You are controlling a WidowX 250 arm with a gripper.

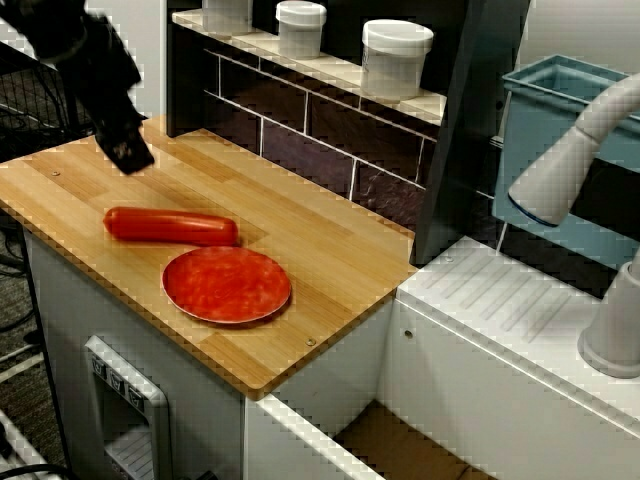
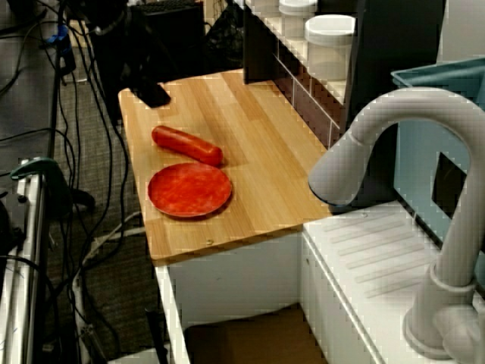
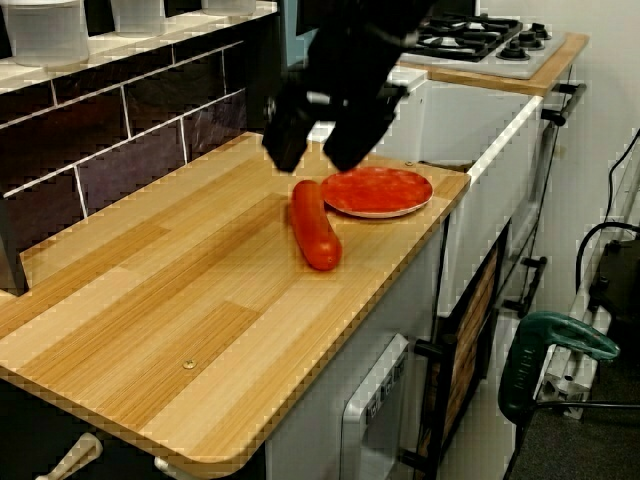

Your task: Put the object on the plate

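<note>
In the view from the front of the table, we see the pincer [image 1: 128, 150] hanging dark and blurred above the far left part of the wooden table [image 1: 330, 250], and here we cannot tell how its jaws stand. The object [image 1: 171, 226], a glossy red sausage shape, lies flat on the wood below and to the right of the pincer, apart from it. The plate [image 1: 227, 285] sits just beyond the object on the side away from the pincer, nearly touching it at the rim and bare on top. White jars [image 1: 397, 58] stand on the tiled ledge further right.

In the view from the sink side, we find the pincer [image 2: 148, 92] over the table's far corner. The object [image 2: 187, 145] lies nearer to us than the pincer, and the plate [image 2: 189, 189] nearer still. A grey faucet [image 2: 394, 152] fills the foreground.

In the view along the table from its other end, the pincer [image 3: 318, 152] shows two dark fingers [image 3: 285, 140] spread apart with nothing between them. They hover nearer to us than the far end of the object [image 3: 315, 224], which runs toward us, with the plate [image 3: 377, 191] right of the pincer by the table's edge.
</note>
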